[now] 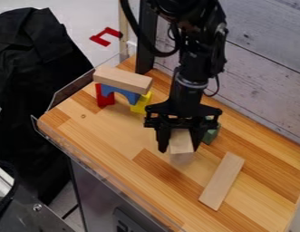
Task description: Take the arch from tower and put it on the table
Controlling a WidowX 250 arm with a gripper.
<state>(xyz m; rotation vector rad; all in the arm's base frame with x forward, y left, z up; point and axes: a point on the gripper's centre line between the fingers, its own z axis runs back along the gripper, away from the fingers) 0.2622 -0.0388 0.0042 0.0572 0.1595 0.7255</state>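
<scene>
The black gripper [179, 146] hangs over the middle of the table, right of the tower, shut on a light wooden block [181, 141] with a finger along each side. Whether that block touches the table I cannot tell. At the upper left of the table stands the tower. Its blue arch [131, 96] lies across a red block [104, 97] and a yellow block [140, 104]. A long wooden block [123, 79] rests on top of the arch and hides part of it.
A flat wooden plank [222, 180] lies on the table [131, 136] at the lower right. Partly hidden behind the gripper is a green block [210, 133]. A clear guard [91, 158] runs along the left edge, and a pale plank wall [267, 77] rises behind.
</scene>
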